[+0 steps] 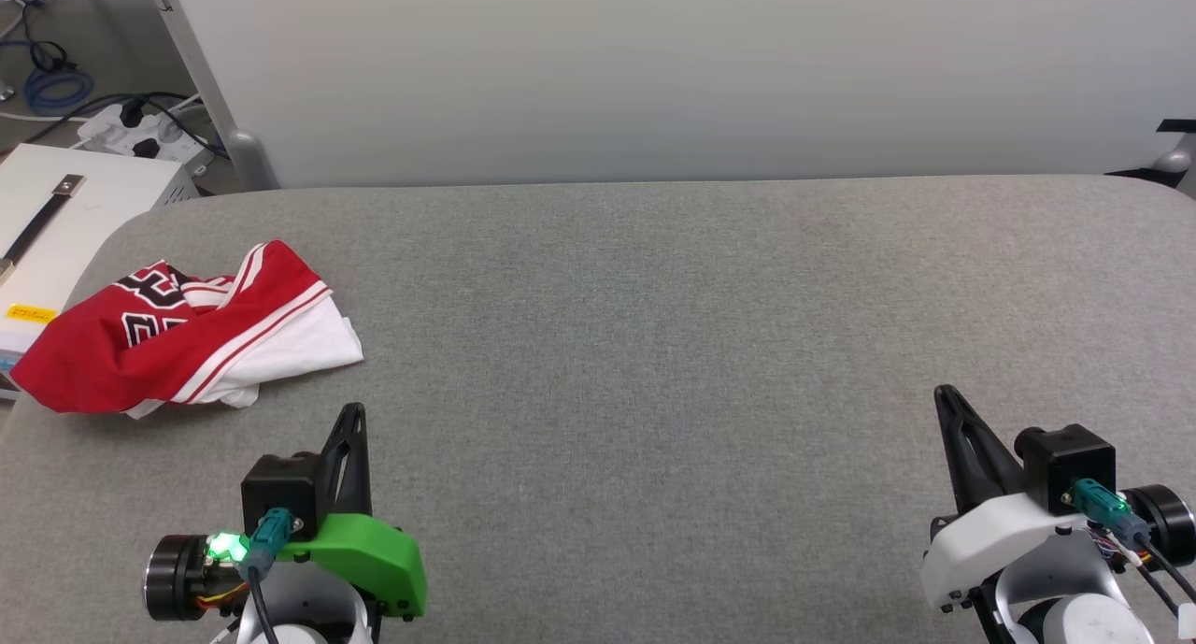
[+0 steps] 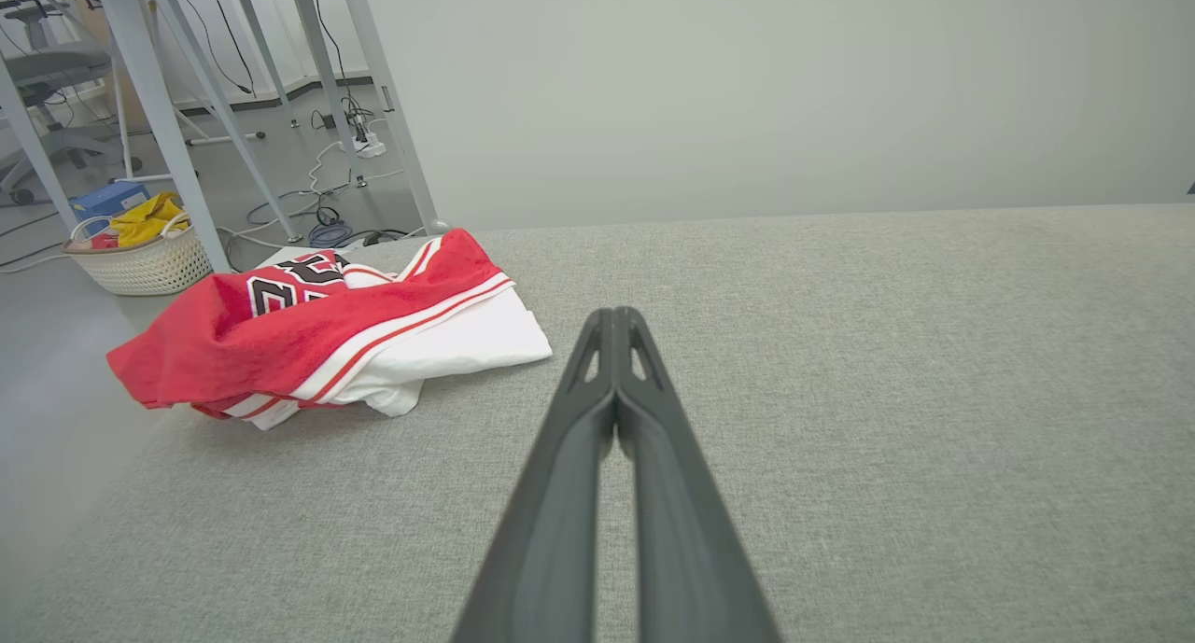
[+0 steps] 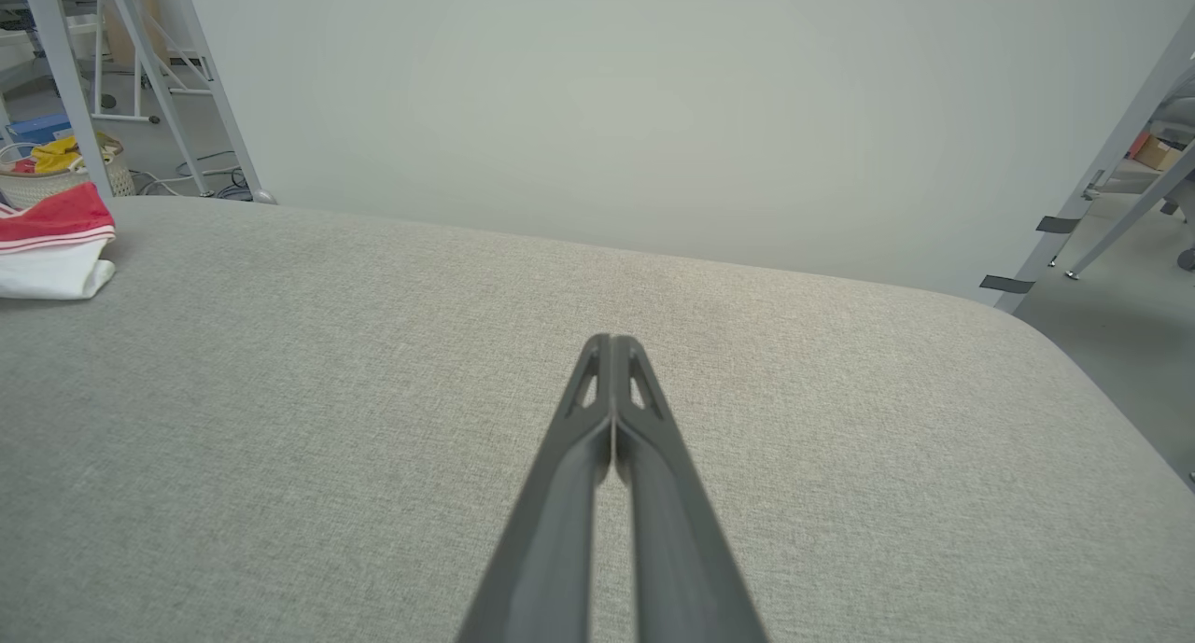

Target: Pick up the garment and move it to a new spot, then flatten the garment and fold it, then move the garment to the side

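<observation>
Red-and-white jersey (image 1: 187, 331) is seen crumpled at ten o'clock on the grey fabric-covered surface (image 1: 654, 345), by its left edge. The left gripper (image 1: 355, 410) at seven o'clock and the right gripper (image 1: 942, 394) at five o'clock are both held closed on nothing, clear of the jersey.

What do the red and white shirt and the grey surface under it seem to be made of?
Crumpled red-and-white jersey shirt: probably soft knit fabric, matte; it folds limply. Grey work surface: woven upholstery-like cloth, matte; a fine weave shows.
</observation>
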Available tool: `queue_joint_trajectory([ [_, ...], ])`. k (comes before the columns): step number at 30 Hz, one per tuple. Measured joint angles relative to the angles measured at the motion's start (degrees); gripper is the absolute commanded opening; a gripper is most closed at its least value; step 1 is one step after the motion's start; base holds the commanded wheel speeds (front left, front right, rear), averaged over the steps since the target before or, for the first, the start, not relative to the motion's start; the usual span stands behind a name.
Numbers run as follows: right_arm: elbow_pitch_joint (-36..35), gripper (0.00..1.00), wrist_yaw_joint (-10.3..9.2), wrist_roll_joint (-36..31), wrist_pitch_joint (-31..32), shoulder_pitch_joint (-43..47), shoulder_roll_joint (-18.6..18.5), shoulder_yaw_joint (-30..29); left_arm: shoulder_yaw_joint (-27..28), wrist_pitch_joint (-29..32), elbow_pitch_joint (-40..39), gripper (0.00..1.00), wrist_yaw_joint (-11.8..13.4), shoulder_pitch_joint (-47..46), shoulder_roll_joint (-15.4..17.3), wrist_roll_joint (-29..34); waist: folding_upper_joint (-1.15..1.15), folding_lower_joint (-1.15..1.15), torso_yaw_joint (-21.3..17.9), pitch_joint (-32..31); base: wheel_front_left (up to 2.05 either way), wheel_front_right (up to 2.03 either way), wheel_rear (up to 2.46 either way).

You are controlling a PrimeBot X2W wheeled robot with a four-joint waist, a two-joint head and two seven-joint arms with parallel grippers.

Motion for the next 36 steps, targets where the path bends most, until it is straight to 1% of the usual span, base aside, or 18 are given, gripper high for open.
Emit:
queue_joint_trajectory([
  [32, 0.0, 0.0, 0.0, 0.0, 0.0, 0.0, 0.0, -0.01, 0.0, 0.0, 0.0, 0.0, 0.01, 0.0, 0.0, 0.0, 0.0, 0.0, 0.0, 0.0, 0.0, 0.0, 0.0],
  [33, 0.01, 1.0, 0.0, 0.02, 0.0, -0.01, 0.01, -0.01, 0.0, 0.0, 0.0, 1.0, 0.0, 0.02, 0.0, -0.01, 0.0, 0.0, 0.0, 0.0, 0.0, 0.0, 0.0],
  [36, 0.03, 1.0, 0.0, 0.09, 0.0, -0.01, 0.03, 0.0, 0.0, 0.0, 0.02, 1.0, 0.0, 0.07, 0.01, -0.02, 0.0, 0.0, 0.0, 0.0, 0.0, 0.0, 0.0],
])
